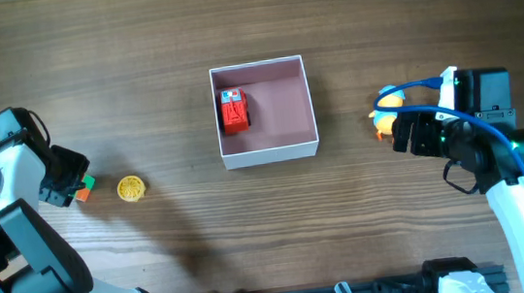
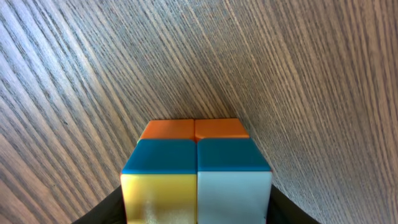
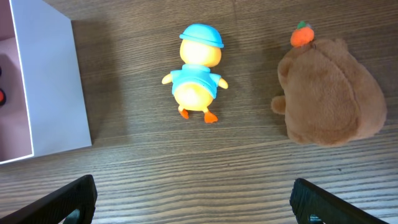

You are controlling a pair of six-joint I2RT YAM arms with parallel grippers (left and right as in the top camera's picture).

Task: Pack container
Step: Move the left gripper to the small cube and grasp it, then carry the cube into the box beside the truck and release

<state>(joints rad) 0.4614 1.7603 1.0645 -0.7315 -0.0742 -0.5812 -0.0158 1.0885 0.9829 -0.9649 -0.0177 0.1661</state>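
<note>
The container (image 1: 282, 105) is a square white box with a pink inside at the table's middle. A red toy car (image 1: 234, 111) lies in its left half. My left gripper (image 1: 69, 180) at the far left is shut on a multicoloured cube (image 2: 196, 165), low over the table. My right gripper (image 3: 194, 208) is open and empty to the right of the container (image 3: 53, 87). A yellow duck toy with a blue hat (image 3: 196, 78) lies just ahead of it, and a brown plush toy (image 3: 333, 93) lies beside the duck.
A small yellow round toy (image 1: 131, 188) lies on the table to the right of the left gripper. The duck (image 1: 387, 106) shows in the overhead view beside the right arm, which hides the brown plush there.
</note>
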